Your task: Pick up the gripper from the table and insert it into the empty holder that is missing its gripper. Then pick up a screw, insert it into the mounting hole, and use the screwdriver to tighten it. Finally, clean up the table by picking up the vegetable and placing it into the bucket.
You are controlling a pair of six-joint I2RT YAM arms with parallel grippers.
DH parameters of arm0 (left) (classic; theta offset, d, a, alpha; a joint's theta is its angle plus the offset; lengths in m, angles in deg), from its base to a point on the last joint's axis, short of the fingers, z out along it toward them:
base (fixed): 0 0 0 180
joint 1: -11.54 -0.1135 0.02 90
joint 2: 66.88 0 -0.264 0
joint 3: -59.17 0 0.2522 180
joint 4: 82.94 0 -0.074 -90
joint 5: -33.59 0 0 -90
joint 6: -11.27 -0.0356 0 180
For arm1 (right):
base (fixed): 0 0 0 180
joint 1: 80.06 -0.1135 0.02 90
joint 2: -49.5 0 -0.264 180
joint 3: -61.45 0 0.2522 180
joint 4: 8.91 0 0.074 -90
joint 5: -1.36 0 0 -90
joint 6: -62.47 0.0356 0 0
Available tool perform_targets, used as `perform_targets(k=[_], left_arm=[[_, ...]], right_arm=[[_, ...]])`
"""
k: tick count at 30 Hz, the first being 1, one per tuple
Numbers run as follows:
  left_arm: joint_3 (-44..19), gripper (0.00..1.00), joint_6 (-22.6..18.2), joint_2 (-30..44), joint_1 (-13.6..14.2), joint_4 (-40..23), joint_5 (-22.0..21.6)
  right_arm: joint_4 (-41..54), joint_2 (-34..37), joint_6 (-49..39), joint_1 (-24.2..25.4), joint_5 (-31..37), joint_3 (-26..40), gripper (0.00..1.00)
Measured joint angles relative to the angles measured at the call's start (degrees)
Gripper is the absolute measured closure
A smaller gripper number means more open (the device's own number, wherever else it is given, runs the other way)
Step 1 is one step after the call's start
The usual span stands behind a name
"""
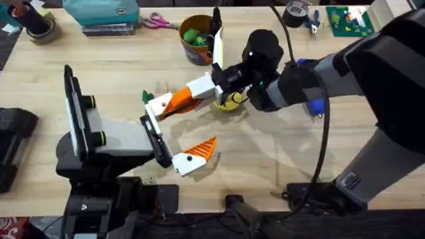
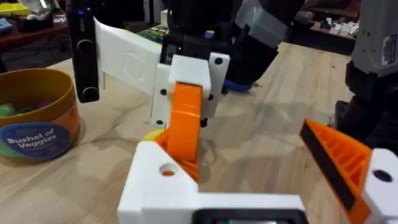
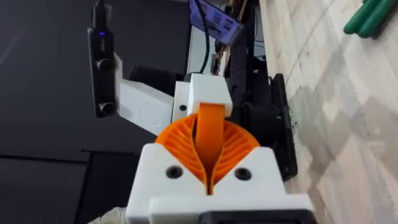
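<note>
On wood table (image 1: 265, 159), right gripper (image 1: 174, 104) clamps orange gripper (image 1: 178, 101) w/ left gripper (image 1: 174, 136) wide open.

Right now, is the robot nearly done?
Not nearly. Only the orange wedge on the left gripper's other finger looks fitted. In hand: the right gripper is shut on the small orange ribbed wedge, pressing it onto the left arm's bare white plastic finger block. To do: the screw, tightening with the blue pen-shaped screwdriver, and moving the green vegetable from the table into the round orange-brown bucket.
</note>
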Motion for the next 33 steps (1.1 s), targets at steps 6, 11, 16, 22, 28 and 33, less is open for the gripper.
perform_targets(k=[6,11,16,22,28,33], left_arm=[[0.0,0.015,0.0,0.0,0.0,0.0,0.0],[0.0,0.014,0.0,0.0,0.0,0.0,0.1],[0.0,0.015,-0.1,0.0,0.3,-0.1,1.2],[0.0,0.015,-0.1,0.0,0.3,-0.1,1.4],[0.0,0.015,-0.1,0.0,0.3,-0.1,1.4],[0.0,0.015,-0.1,0.0,0.3,-0.1,1.4]], right_arm=[[0.0,0.0,0.0,0.0,0.0,0.0,0.993],[0.2,0.1,0.3,-0.2,0.1,0.0,0.697],[0.3,1.2,0.3,-1.5,0.8,0.0,0.027],[0.3,1.2,0.4,-1.6,0.8,0.0,0.007],[0.2,1.2,0.4,-0.9,0.8,0.0,0.007],[0.3,0.9,0.3,3.0,-0.9,0.0,0.007]])
